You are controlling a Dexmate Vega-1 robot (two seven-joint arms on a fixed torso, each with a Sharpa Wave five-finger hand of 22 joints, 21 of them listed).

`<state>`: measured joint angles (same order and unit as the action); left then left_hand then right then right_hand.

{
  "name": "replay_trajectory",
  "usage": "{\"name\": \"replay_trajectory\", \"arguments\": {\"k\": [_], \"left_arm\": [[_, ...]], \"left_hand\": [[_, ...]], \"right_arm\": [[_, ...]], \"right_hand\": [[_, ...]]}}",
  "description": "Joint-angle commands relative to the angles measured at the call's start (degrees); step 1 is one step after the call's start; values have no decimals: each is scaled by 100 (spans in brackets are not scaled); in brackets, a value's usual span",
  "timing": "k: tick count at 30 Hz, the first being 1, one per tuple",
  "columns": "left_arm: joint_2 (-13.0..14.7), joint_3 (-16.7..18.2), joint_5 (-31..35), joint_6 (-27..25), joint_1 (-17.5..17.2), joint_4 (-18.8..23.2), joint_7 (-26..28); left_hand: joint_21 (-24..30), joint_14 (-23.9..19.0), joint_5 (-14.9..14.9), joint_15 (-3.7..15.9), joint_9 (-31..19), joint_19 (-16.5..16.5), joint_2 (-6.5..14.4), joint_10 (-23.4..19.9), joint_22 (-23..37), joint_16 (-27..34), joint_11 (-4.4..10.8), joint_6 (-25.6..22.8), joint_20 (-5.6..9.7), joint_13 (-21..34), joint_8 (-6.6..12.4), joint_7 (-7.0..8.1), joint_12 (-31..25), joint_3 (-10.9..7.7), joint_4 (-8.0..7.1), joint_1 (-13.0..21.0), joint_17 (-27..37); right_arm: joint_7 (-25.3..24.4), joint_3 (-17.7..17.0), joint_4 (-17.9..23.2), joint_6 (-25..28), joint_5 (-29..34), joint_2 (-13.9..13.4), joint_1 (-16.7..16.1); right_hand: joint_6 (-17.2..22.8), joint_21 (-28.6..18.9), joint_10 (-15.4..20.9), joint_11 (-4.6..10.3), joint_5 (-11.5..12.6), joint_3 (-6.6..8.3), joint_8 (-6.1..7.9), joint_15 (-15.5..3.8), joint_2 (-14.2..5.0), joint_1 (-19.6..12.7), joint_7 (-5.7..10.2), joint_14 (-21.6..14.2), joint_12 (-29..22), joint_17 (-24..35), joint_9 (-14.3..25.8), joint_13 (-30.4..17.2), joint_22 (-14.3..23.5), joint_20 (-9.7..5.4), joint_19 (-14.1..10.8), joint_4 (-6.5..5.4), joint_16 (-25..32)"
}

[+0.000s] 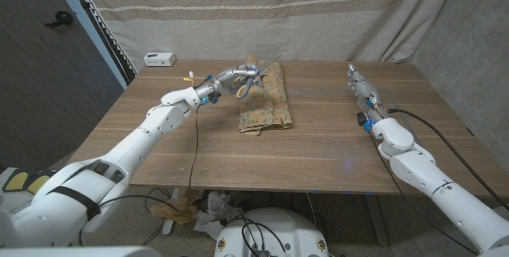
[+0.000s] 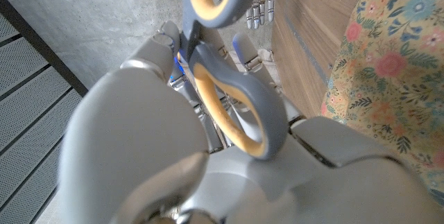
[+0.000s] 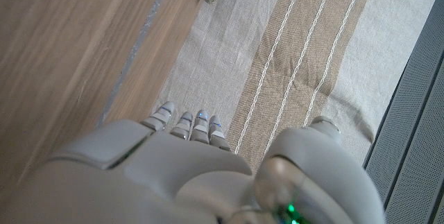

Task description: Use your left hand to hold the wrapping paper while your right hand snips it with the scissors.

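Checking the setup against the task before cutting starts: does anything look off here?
Yes. The scissors are in the left hand, over the wrapping paper, though the task gives them to the right. The right hand holds nothing and is well away from the paper.

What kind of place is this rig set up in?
Probably a makeshift lab or test corner: a wooden table against a striped fabric backdrop, bare concrete wall, crumpled paper on the floor. Left robot hand holds scissors over wrapping paper.
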<state>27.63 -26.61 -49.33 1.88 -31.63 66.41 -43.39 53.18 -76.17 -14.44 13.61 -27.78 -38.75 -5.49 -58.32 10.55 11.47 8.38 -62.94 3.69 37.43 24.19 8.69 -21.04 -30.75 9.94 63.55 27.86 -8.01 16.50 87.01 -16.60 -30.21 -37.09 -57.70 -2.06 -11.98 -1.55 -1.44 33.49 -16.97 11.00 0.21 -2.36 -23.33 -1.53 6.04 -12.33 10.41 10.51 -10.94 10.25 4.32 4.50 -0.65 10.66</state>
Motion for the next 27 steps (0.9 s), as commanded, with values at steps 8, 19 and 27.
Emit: {"name": "replay_trajectory", "arguments": {"k": [8,19,27], "left_arm": [[-371,183,-202,293,-139,11,252],[-528,200,-348,221,-218,-13,311],[-602,197,-422,178,-158,-177,136]], "left_hand": [[-6,-1,10,3,-31,16,38,-536,35,1,418,-5,165,15,55,-41,-12,-400,-333,50,-15],[-139,244,14,8,-153,15,140,-324,10,-143,402,346,92,204,21,13,-75,-475,-368,-37,-324],[-218,431,49,12,-393,22,252,-73,12,-100,401,611,104,456,92,52,-160,-466,-353,-55,-553]], "right_arm": [[241,18,-56,-31,-125,-42,19],[232,22,-46,-12,-126,-63,-12],[213,6,-54,20,-167,-61,-33]], "right_hand": [[-55,-5,34,-62,37,-5,21,12,-7,-27,-15,-27,-36,23,30,-16,32,14,14,28,36],[-61,-2,29,-70,36,-6,21,7,-14,-29,-18,-29,-37,25,30,-18,34,12,14,28,35],[-66,1,16,-49,35,-8,20,7,-18,-30,-17,-28,-34,26,30,-19,36,14,16,28,33]]}}
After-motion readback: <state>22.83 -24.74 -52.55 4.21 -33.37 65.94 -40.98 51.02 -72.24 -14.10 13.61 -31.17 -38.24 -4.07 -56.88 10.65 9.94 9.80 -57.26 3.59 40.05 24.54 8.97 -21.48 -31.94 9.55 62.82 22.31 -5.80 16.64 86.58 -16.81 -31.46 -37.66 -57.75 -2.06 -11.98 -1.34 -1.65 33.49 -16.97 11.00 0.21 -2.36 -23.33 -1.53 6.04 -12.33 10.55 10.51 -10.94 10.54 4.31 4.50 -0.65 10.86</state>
